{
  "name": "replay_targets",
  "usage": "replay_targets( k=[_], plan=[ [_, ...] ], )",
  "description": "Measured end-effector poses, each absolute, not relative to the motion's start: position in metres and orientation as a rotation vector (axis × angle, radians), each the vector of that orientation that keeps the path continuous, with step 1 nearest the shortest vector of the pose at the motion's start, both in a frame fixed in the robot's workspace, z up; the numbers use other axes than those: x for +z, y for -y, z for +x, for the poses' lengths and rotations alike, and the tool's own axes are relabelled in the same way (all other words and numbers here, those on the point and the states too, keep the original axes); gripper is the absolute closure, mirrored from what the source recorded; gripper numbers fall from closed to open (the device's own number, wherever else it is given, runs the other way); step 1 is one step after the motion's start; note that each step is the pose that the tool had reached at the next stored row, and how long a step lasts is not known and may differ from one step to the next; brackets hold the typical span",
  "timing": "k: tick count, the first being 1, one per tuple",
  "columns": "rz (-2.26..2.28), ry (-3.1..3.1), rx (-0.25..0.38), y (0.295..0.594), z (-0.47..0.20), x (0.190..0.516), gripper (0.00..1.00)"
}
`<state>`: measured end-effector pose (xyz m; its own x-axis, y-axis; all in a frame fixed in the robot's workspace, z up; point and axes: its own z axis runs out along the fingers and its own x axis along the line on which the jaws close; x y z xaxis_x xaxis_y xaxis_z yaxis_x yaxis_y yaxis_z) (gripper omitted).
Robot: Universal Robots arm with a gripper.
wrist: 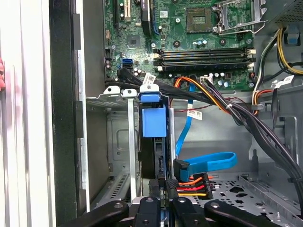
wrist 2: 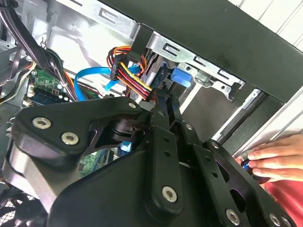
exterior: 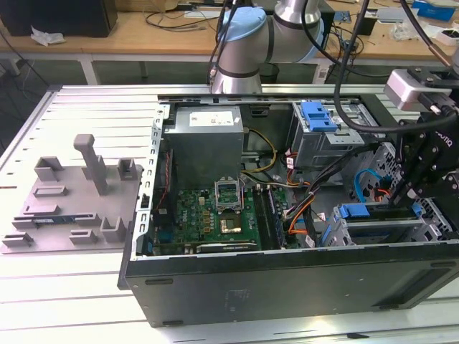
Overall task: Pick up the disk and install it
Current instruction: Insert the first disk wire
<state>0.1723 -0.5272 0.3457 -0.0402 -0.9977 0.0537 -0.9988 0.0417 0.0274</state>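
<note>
Gripper (wrist: 163,191) jaws clasp the bay-seated disk (wrist: 153,124).

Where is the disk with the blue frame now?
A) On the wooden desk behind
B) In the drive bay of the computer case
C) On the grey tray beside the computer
B: in the first wrist view the disk stands in the metal drive bay, just above the gripper.

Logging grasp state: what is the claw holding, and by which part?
The claw seems to pinch the disk by its thin end edge, opposite its blue handle.
</note>
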Motion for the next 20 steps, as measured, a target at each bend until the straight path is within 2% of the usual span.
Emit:
replay_targets(
  k=[20],
  plan=[
    [2.135,2.225,0.027,0.5255,0.1727,0.3427,0.83]
  ],
)
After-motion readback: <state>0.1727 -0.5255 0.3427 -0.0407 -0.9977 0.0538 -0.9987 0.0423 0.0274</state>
